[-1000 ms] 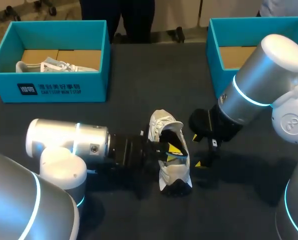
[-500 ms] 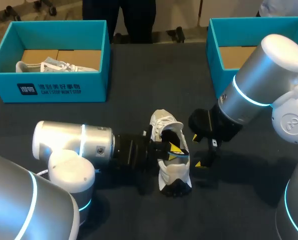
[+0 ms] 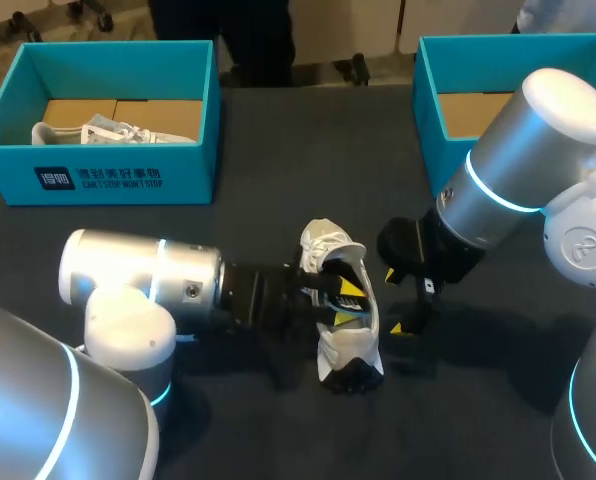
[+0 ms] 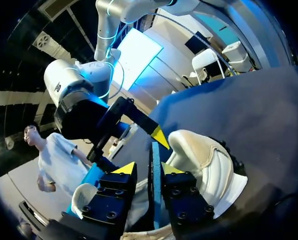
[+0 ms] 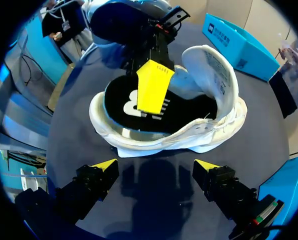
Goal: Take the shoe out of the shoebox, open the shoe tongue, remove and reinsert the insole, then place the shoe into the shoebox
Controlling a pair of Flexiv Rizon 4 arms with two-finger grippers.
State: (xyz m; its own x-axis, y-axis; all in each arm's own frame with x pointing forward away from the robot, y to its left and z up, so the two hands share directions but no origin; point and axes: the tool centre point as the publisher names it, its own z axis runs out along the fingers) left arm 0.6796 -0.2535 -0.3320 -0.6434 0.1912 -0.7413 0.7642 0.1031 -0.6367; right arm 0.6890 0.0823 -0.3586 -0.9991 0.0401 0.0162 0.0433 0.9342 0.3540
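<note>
The white shoe (image 3: 346,335) lies on the dark table between my two grippers, its opening facing up. A black insole (image 5: 154,112) with a white logo sits inside it. My left gripper (image 3: 345,302) reaches into the opening from the left and is only slightly open. The insole's teal edge (image 4: 155,175) runs between its fingers, with a gap on one side. In the right wrist view one yellow left finger (image 5: 151,86) hangs over the insole. My right gripper (image 3: 394,300) stands wide open just right of the shoe (image 5: 189,135), nothing between its fingers (image 5: 104,166).
A teal shoebox (image 3: 108,178) at the back left holds another pale shoe (image 3: 108,132). A second teal shoebox (image 3: 430,130) stands at the back right, partly behind my right arm. Bare dark table lies between the boxes and in front of the shoe.
My left gripper's fingers have spread apart at the insole's edge, and that arm has drawn back slightly to the left. The shoe and my right arm have stayed put.
</note>
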